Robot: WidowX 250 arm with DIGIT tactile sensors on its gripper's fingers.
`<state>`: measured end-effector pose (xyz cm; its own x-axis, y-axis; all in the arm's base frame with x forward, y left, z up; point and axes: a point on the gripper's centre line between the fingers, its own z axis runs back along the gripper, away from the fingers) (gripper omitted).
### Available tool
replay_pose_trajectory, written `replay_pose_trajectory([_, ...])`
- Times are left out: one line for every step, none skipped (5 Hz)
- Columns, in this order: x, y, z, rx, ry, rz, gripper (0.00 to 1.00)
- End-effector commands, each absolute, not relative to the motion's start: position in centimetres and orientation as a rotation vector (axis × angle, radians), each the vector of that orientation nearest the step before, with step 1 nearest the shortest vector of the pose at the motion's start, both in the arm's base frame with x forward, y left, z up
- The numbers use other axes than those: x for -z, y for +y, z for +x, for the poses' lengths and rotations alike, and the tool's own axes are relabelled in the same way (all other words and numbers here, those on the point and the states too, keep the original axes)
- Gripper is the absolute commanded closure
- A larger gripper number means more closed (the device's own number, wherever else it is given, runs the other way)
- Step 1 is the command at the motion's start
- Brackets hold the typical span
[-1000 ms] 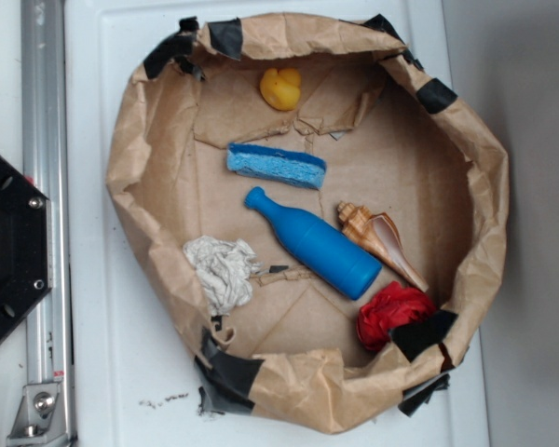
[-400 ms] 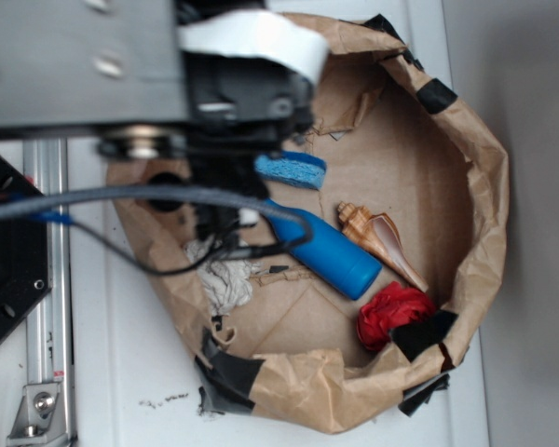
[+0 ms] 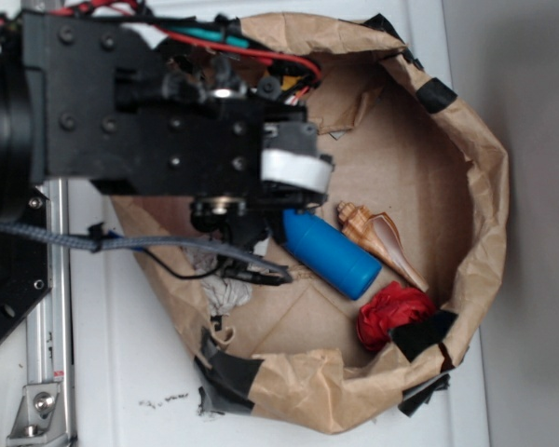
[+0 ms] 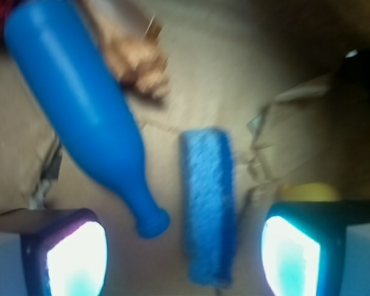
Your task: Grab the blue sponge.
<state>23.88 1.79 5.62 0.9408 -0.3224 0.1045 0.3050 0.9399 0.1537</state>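
Observation:
In the wrist view the blue sponge [image 4: 208, 206] lies lengthwise on the brown paper, between my two fingers and nearer the right one. My gripper [image 4: 184, 259] is open, its bright pads wide apart at the lower corners, touching nothing. The neck of the blue bottle [image 4: 86, 105] also reaches into the gap, left of the sponge. In the exterior view the arm [image 3: 168, 121] covers the sponge; only the bottle's body [image 3: 328, 252] shows.
A brown paper bowl [image 3: 475, 233] with black tape holds everything. Inside are a seashell [image 3: 377, 237], a red crumpled object [image 3: 391, 312], a white rag [image 3: 225, 293] and something yellow [image 4: 305, 192]. A black base and metal rail [image 3: 42, 307] stand at left.
The arm swung in over the bowl and moved right and down, now hiding the sponge, the yellow duck and the bottle's neck in the exterior view.

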Motion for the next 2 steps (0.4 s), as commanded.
replay_pose_trajectory([-1.6, 3.5, 26.3, 0.193, -0.065, 0.102, 0.00])
replay_pose_trajectory([-1.6, 4.4, 27.4, 0.158, -0.056, 0.117, 1.00])
